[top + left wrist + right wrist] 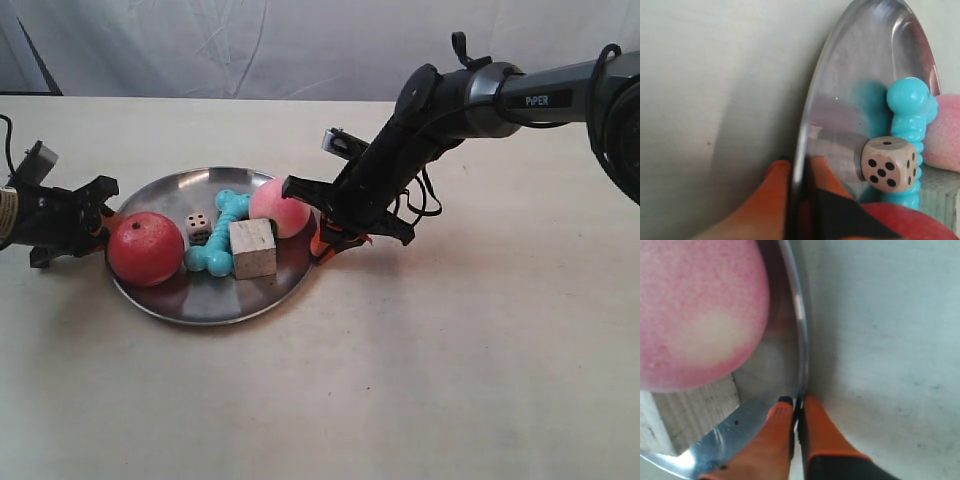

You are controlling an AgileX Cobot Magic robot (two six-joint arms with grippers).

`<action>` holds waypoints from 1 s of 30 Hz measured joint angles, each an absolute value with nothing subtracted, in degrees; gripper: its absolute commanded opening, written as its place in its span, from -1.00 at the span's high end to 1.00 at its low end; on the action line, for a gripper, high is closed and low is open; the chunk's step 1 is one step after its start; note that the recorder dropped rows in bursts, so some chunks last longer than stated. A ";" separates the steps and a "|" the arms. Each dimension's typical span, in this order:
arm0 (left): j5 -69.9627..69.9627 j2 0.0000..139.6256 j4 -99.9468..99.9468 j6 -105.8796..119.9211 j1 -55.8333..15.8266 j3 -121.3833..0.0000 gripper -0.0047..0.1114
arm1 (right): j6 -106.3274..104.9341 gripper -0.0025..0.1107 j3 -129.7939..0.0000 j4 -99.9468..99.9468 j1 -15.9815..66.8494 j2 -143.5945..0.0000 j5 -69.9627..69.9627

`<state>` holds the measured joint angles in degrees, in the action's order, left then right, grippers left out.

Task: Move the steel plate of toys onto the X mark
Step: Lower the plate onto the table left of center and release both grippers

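The steel plate (205, 300) sits on the cream tabletop holding the red apple (145, 249), the pink peach (279, 208), the turquoise bone chew (220, 235), the wooden cube (253, 248) and the die (199, 226). My left gripper (799, 167) is slightly open over the plate's rim (802, 145) beside the die (888, 163), one orange finger inside, one outside. My right gripper (799, 402) pinches the opposite rim (802, 340) next to the peach (695, 310). In the exterior view they stand at the plate's left (108, 215) and right (322, 240) edges. No X mark shows in any view.
The bare cream table (450, 360) spreads in front and to the right of the plate. A pale backdrop (250, 40) closes off the far edge. The right arm's black links and cables (420, 130) reach over the table from the upper right.
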<state>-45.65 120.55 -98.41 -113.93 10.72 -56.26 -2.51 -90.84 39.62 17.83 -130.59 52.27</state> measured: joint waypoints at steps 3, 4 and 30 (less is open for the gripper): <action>-45.65 120.55 -98.32 -113.73 10.72 -56.26 0.68 | -2.51 0.97 -90.84 39.39 17.82 -130.59 52.27; -45.65 120.55 -98.32 -113.56 10.72 -56.26 0.62 | -2.51 0.97 -90.84 39.39 17.82 -130.59 52.27; -45.55 120.45 -98.76 -110.88 10.37 -56.37 0.32 | -1.68 0.97 -91.47 35.88 18.08 -130.25 51.51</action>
